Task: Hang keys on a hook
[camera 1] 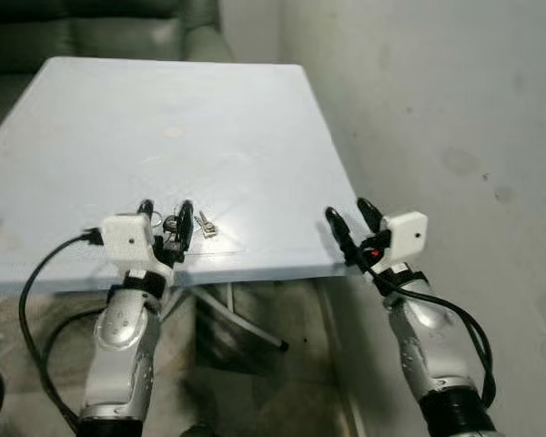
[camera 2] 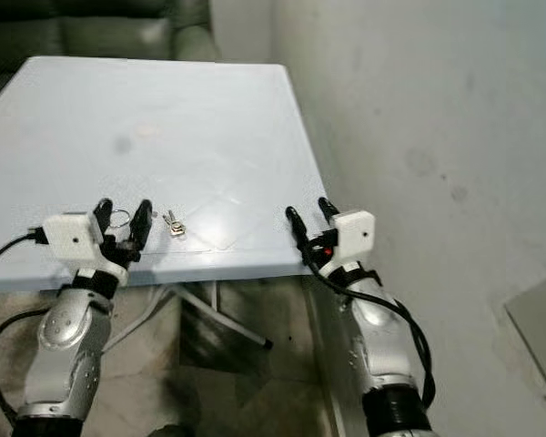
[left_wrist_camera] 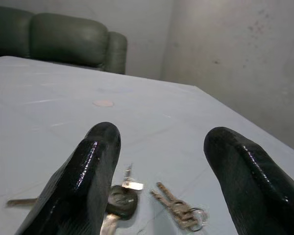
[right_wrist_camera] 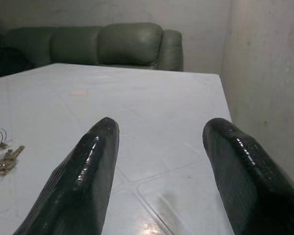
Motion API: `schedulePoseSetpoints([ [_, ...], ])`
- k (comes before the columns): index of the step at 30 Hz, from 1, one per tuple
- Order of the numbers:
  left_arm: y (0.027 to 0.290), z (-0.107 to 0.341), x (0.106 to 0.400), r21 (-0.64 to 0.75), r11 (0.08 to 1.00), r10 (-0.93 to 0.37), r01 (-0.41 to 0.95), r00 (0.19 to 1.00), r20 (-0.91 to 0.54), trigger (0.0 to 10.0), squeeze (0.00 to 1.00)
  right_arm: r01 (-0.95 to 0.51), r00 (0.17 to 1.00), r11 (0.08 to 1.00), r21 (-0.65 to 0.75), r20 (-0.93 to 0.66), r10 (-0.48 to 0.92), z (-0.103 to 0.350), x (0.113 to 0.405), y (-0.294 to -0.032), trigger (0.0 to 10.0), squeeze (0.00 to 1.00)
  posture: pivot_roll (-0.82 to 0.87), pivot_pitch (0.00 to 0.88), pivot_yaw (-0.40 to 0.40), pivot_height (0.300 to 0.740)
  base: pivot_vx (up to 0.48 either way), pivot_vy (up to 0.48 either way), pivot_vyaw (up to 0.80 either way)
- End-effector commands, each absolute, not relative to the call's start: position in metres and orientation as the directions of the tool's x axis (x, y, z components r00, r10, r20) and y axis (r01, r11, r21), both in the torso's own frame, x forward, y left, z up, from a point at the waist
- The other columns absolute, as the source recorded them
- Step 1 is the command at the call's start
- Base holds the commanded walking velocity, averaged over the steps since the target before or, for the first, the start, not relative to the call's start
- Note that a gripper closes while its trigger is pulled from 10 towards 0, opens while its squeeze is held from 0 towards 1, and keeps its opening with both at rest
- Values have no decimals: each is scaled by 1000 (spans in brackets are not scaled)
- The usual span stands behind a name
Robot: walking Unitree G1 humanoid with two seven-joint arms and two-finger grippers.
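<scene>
A bunch of keys (camera 1: 205,226) lies flat on the pale blue table (camera 1: 182,118), close to its front edge. The bunch has a black-headed key (left_wrist_camera: 121,201), small metal keys (left_wrist_camera: 179,208) and a wire ring (camera 2: 118,217). My left gripper (camera 1: 166,211) is open above the table edge; the black key head and ring lie on the table well below its fingers, and the small keys lie just to its right. My right gripper (camera 1: 347,210) stands open and holds nothing at the table's front right corner, with the keys (right_wrist_camera: 2,159) far off to its left.
A dark green sofa (camera 1: 100,27) stands behind the table. A grey wall (camera 1: 437,109) runs close along the table's right side. Metal table legs (camera 1: 246,328) and the floor lie below the front edge. A black cable (camera 1: 36,273) loops from my left wrist.
</scene>
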State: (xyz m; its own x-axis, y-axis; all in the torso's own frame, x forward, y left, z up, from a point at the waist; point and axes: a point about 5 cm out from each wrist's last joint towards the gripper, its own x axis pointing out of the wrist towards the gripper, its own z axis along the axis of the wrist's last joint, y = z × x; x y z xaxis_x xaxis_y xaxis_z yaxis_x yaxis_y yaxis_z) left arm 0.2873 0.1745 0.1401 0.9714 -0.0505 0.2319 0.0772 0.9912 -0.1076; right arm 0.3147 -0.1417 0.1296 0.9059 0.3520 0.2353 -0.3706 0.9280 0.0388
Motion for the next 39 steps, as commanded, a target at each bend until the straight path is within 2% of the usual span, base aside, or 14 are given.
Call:
schedulePoseSetpoints([
  [1,181,142,285,-115,992,-31,59,972,233,10000,0,-370,905,928,48,245,348,133,316,-142,10000,0,-86,89,-82,740,0,0,0],
  [12,194,143,283,-153,988,24,10,976,217,10000,0,-364,908,930,50,243,343,133,316,-143,10000,0,-78,97,-78,740,0,23,0],
  [39,191,144,285,-159,987,25,9,977,212,10000,0,-387,900,921,54,241,364,134,316,-139,10000,0,-71,100,-90,740,0,379,0],
])
